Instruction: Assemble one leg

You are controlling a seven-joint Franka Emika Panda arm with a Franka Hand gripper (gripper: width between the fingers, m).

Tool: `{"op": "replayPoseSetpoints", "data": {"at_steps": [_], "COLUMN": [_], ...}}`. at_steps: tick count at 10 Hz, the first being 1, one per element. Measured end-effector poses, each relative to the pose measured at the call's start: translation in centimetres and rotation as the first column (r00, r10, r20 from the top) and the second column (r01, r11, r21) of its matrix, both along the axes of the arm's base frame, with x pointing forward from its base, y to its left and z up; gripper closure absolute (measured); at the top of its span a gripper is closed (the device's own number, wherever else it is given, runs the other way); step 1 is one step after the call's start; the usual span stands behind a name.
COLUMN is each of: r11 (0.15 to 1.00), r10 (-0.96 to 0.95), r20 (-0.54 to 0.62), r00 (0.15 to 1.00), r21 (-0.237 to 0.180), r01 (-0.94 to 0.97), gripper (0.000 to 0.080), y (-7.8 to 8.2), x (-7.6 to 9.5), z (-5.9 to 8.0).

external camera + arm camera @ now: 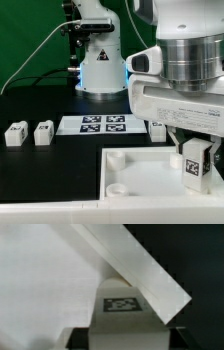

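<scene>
My gripper [194, 165] is shut on a leg [194, 160], a small white square block with a black-and-white tag, and holds it upright over the right part of the large white panel [130, 195]. In the wrist view the leg [122, 314] sits between my dark fingers [75, 336], its far end against the panel's raised rim [140, 269]. Two more legs [15, 133] [44, 132] lie at the exterior view's left. Another leg [157, 128] lies near the marker board's right end.
The marker board [100, 124] lies flat behind the panel. The arm's white base [100, 70] stands at the back with cables beside it. The panel has round corner sockets [117, 158]. The table top is black.
</scene>
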State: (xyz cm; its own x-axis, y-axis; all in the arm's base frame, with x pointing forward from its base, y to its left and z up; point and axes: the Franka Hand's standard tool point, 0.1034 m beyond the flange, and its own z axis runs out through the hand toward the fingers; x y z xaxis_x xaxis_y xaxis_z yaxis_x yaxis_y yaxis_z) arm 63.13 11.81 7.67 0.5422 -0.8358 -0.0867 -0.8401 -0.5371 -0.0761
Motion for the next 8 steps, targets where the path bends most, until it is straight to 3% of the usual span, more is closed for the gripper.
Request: {"op": "replayPoseSetpoints", "data": {"at_steps": [1, 2, 3, 4, 5, 6, 7, 8], "r11": [0.957, 0.856, 0.828, 0.853, 0.856, 0.957, 0.995, 0.993], "r10": [-0.288, -0.511, -0.554, -0.516, -0.51, -0.283, -0.088, 0.119], "r20": [-0.033, -0.074, -0.081, -0.074, -0.073, -0.033, -0.003, 0.028], "r00": [0.957, 0.856, 0.829, 0.853, 0.857, 0.959, 0.996, 0.992], "r21": [0.029, 0.049, 0.049, 0.052, 0.052, 0.054, 0.053, 0.022], "r01": [0.289, 0.515, 0.559, 0.52, 0.514, 0.285, 0.088, -0.12], "gripper": [0.0503, 0.0503, 0.0503, 0.0476, 0.03, 0.03, 0.0182, 0.0159], "y": [0.06, 0.48, 0.51, 0.52, 0.57, 0.44, 0.54, 0.79], "x": [-0.05, 0.0, 0.05, 0.05, 0.04, 0.02, 0.03, 0.12], "z": [-0.15, -0.18, -0.18, -0.18, -0.18, -0.1, 0.02, 0.18]}}
